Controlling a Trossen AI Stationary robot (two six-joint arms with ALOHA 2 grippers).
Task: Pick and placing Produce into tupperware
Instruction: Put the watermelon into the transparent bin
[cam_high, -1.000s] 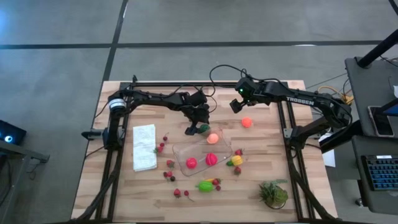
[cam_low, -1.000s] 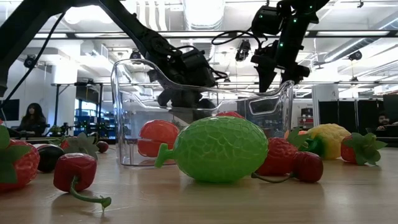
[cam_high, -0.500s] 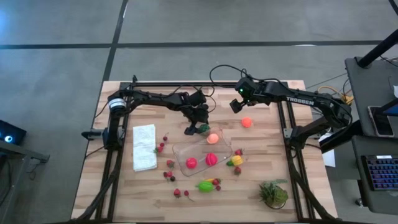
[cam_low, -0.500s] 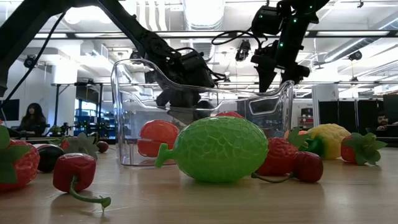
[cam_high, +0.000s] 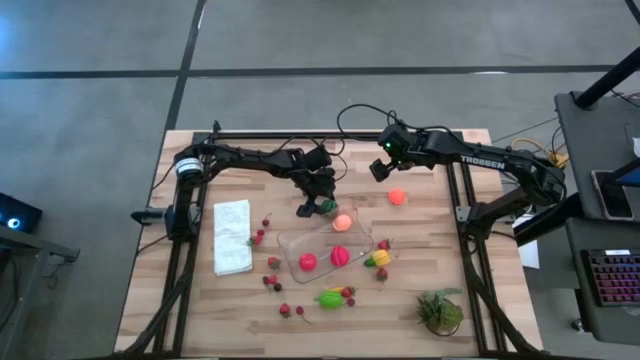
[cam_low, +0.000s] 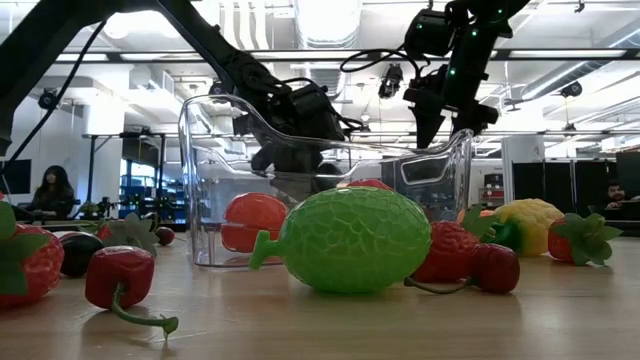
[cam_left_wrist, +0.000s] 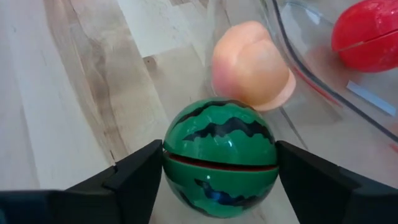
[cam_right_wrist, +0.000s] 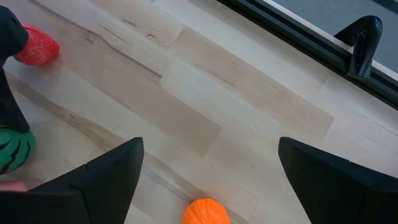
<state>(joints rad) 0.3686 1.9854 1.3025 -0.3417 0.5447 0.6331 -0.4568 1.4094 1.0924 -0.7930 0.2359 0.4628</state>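
Two of my grippers are over the far half of the table (cam_high: 200, 300). My left gripper (cam_left_wrist: 217, 177) sits low just above centre in the high view, its two fingers touching either side of the striped watermelon (cam_left_wrist: 220, 157), which rests on the wood. Right behind the melon a peach-coloured fruit (cam_left_wrist: 251, 65) presses against the curved wall of the tupperware (cam_high: 296, 244), so that corner is crowded. Inside the clear tupperware lie two red pieces (cam_high: 308, 261), with one of them showing in my left wrist view.

My right gripper (cam_high: 379, 168) hangs upper centre in the high view, fingers spread wide with nothing between them; an orange fruit (cam_high: 397, 196) lies on the table just below and right of it.

Lower down in the high view, a lime-green fruit (cam_high: 330, 298) and a yellow one (cam_high: 380, 258) sit beside the tupperware, and small red berries (cam_high: 272, 263) are scattered to its left. A white folded cloth (cam_high: 232, 236) lies at the left, and a spiky green tuft (cam_high: 440, 310) at the lower right. In the low view the lime-green fruit (cam_low: 353, 240) blocks much of the tupperware's front.
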